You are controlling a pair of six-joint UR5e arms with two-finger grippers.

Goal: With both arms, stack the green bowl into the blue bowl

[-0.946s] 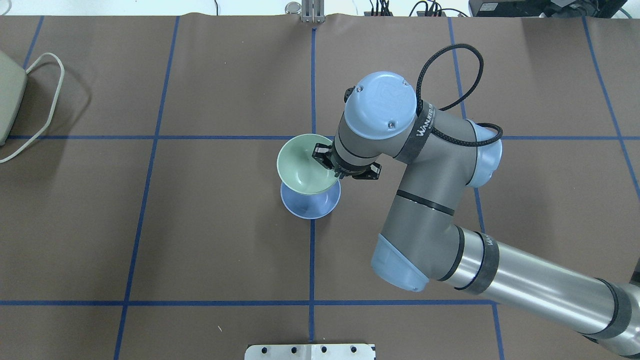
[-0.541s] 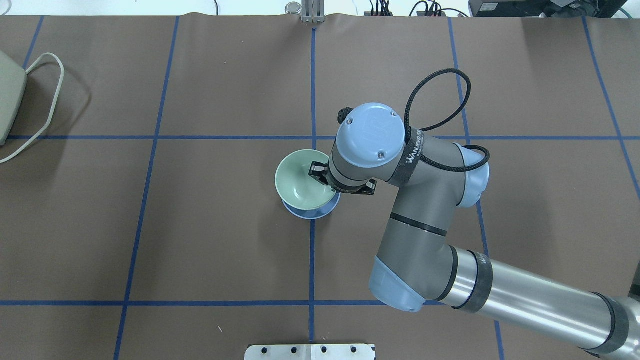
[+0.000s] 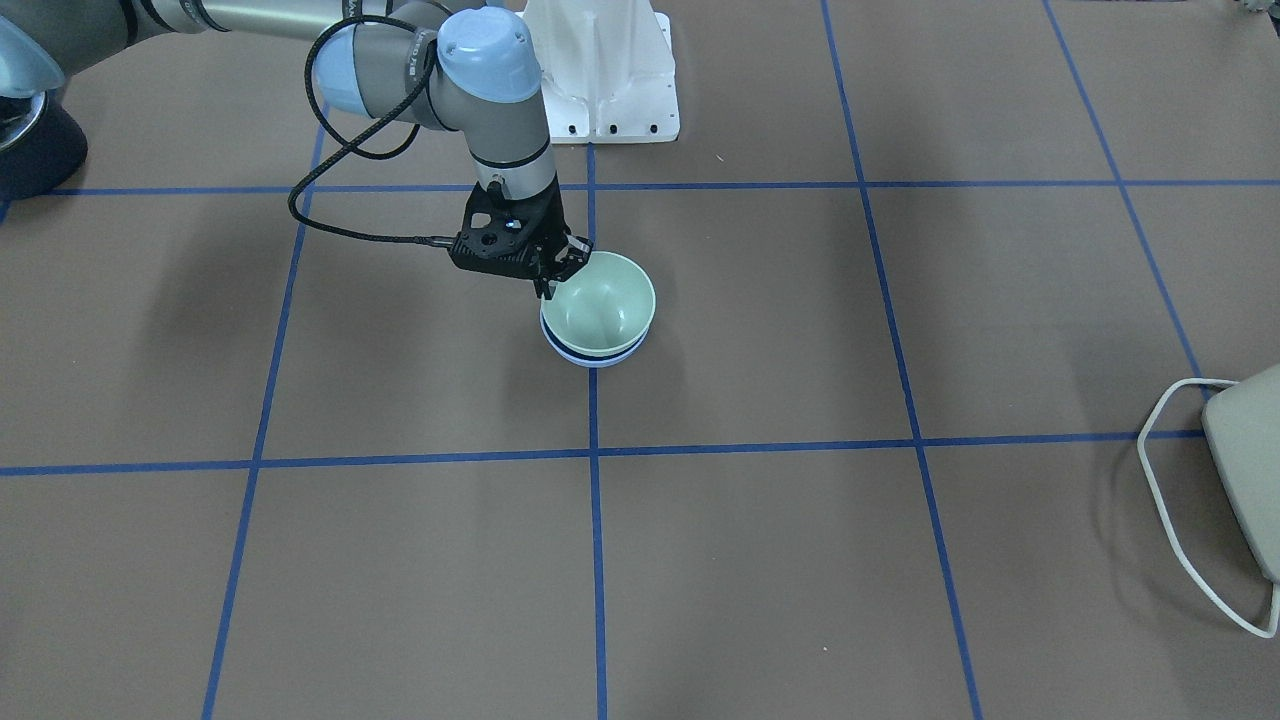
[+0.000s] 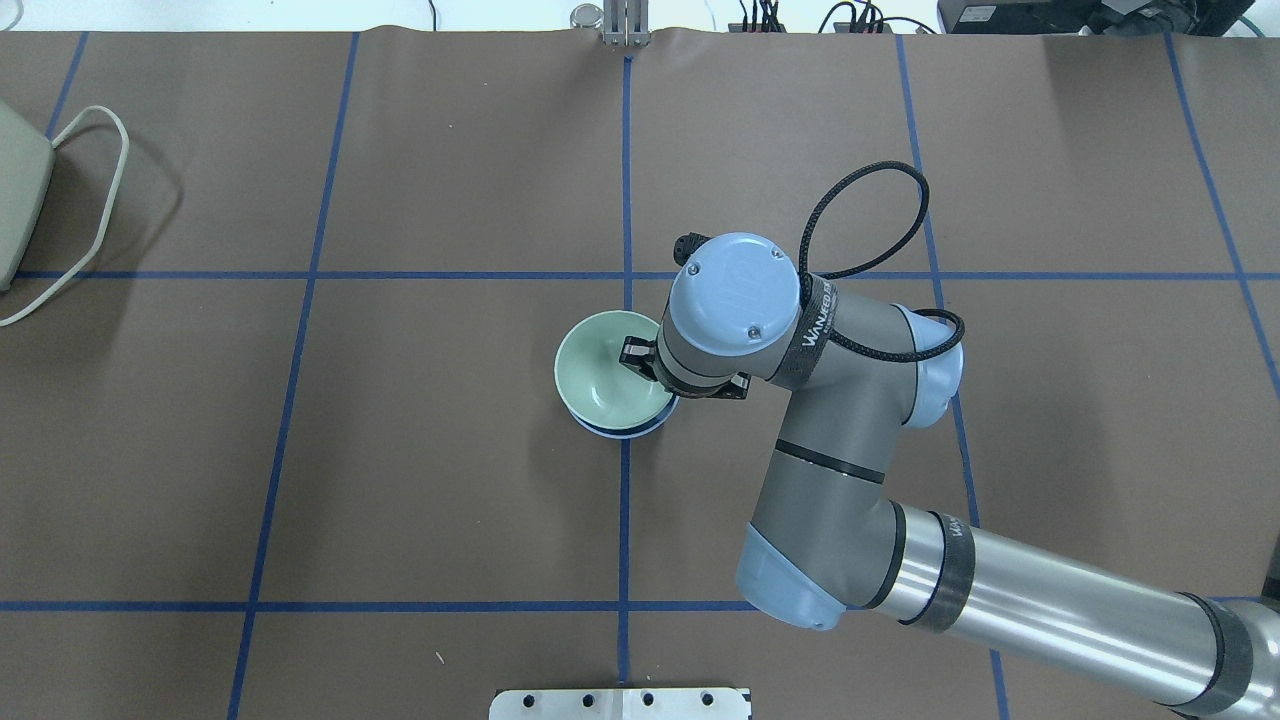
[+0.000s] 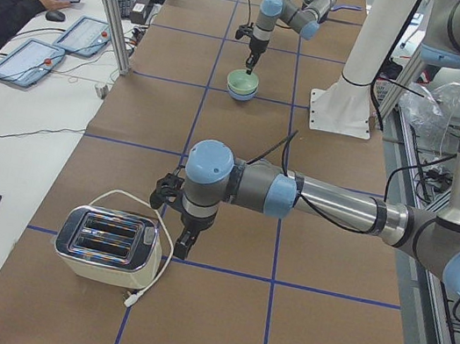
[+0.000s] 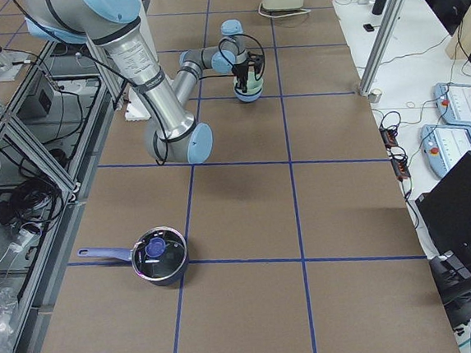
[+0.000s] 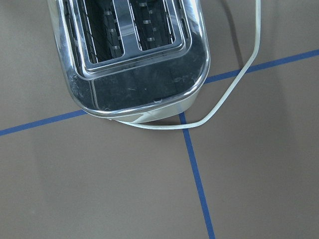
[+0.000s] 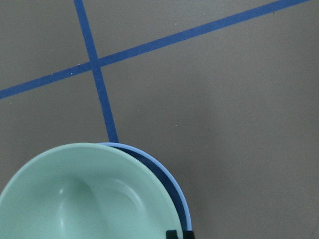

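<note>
The green bowl sits nested in the blue bowl near the table's middle, slightly off-centre. Only a sliver of the blue rim shows under it. My right gripper is shut on the green bowl's rim on the side facing the right arm. In the front view the green bowl rests inside the blue bowl, with the right gripper pinching its edge. The right wrist view shows the green bowl and the blue rim. My left gripper hangs beside the toaster; I cannot tell whether it is open or shut.
A chrome toaster with a white cord lies at the table's left end; it also shows in the overhead view. A blue pot stands at the right end. The white pedestal stands behind the bowls.
My right gripper has carried the green bowl down and toward the robot, from above and beyond the blue bowl to nested in it.
</note>
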